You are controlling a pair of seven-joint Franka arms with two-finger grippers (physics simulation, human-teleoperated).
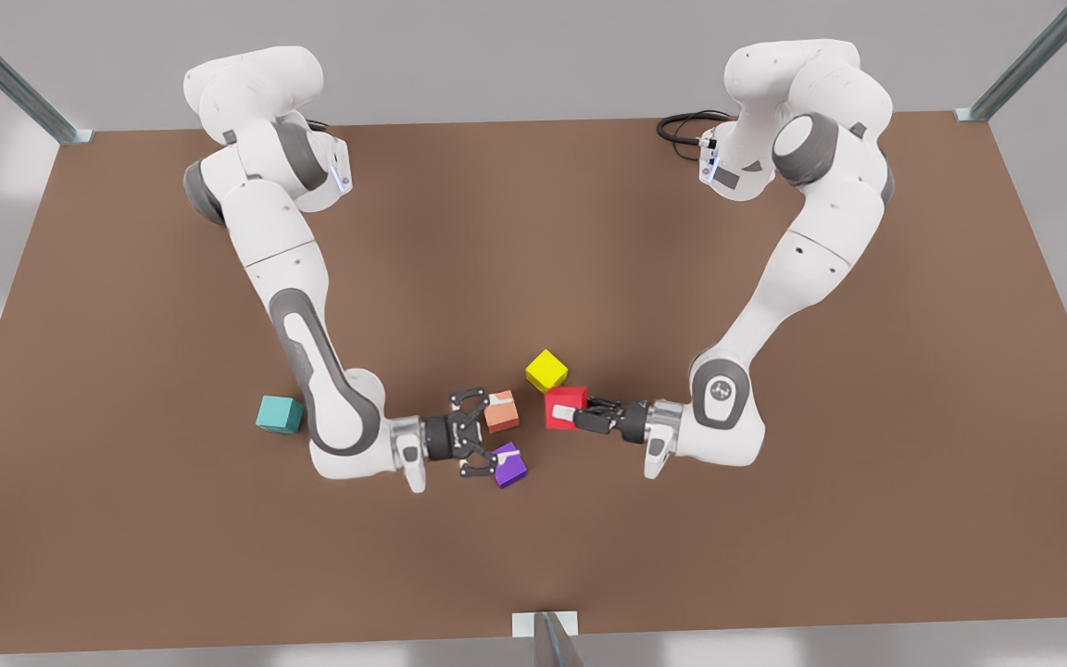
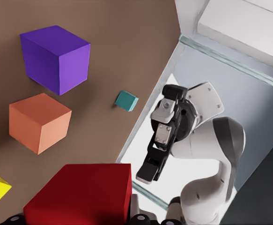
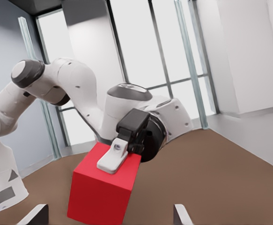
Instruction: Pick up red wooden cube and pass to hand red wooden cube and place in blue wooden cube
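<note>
My left gripper (image 1: 576,413), on the arm at the front view's right, is shut on the red wooden cube (image 1: 563,408) (image 2: 82,194) (image 3: 99,197). One of its white fingertips (image 3: 112,160) lies across the cube's top face. Facing it from the front view's left is the hand, my right gripper (image 1: 489,428) (image 2: 148,171), open and a short gap away from the red cube. Its own fingertips (image 3: 178,214) stand wide apart with nothing between them. The blue wooden cube (image 1: 279,414) (image 2: 127,100) sits on the table behind the right arm's elbow.
A salmon-orange cube (image 1: 502,411) (image 2: 39,123) and a purple cube (image 1: 509,466) (image 2: 56,58) lie just beside the right gripper's two fingers. A yellow cube (image 1: 546,370) sits close behind the red one. The brown table (image 1: 774,519) stretches wide on both sides.
</note>
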